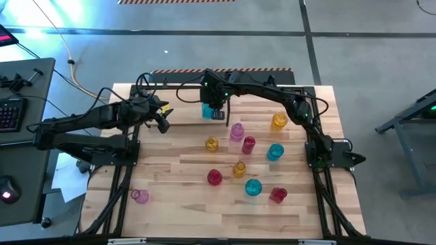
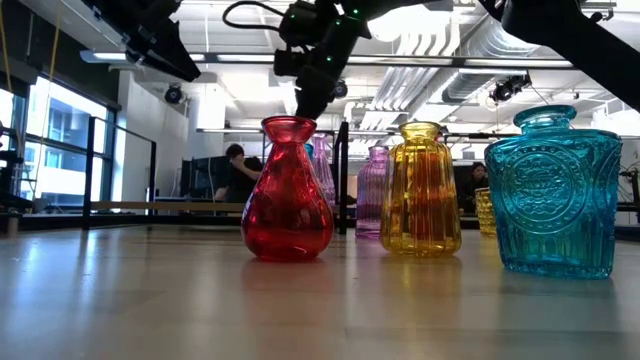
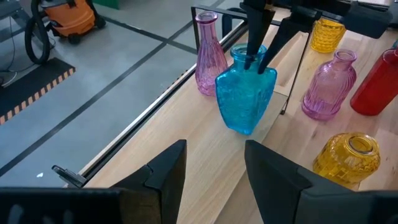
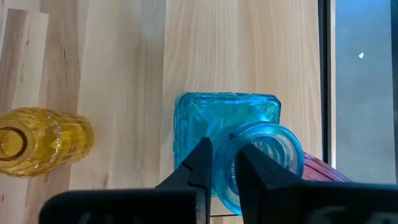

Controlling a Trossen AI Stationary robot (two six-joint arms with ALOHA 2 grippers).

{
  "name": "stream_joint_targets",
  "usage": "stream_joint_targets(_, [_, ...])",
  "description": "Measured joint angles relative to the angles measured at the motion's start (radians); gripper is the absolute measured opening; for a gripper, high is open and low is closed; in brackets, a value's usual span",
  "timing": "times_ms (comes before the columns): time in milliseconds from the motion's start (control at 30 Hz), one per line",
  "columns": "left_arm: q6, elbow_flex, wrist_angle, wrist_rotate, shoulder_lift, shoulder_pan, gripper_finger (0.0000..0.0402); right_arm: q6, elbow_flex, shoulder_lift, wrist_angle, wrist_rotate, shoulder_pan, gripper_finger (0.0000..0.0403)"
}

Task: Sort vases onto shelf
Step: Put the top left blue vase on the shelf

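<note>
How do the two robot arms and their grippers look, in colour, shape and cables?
Both arms are black and jointed, built of slim tube-like links. The left arm and right arm each carry black cables looping near the wrist. The right arm's wrist shows small green lights. The left gripper has two broad, flat, matte dark fingers; the right gripper has similar dark fingers.

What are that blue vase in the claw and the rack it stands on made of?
The cyan vase looks like translucent pressed glass: light passes through it and its faces carry a raised pattern. The shelf seems a pale wooden plank, showing grain, framed by thin black rods, probably metal. The right gripper pinches the vase's rim.
</note>
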Motion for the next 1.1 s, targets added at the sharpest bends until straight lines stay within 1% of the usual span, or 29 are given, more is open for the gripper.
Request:
stream_joint_targets(300, [0.0,0.0,0.0,0.0,0.0,0.0,0.0157,-0.003,0.0,0.0,0.007,-0.001,0.002,0.0047])
stream_joint_targets(400, [0.0,0.0,0.0,0.0,0.0,0.0,0.0157,-0.003,0.0,0.0,0.015,-0.024,0.001,0.0051])
stream_joint_targets(533, [0.0,0.0,0.0,0.0,0.0,0.0,0.0157,-0.004,0.0,0.0,0.019,-0.047,0.002,0.0053])
stream_joint_targets(1100, [-0.009,0.0,0.0,0.0,0.0,0.0,0.0157,-0.018,0.014,-0.007,0.071,-0.035,0.029,0.0053])
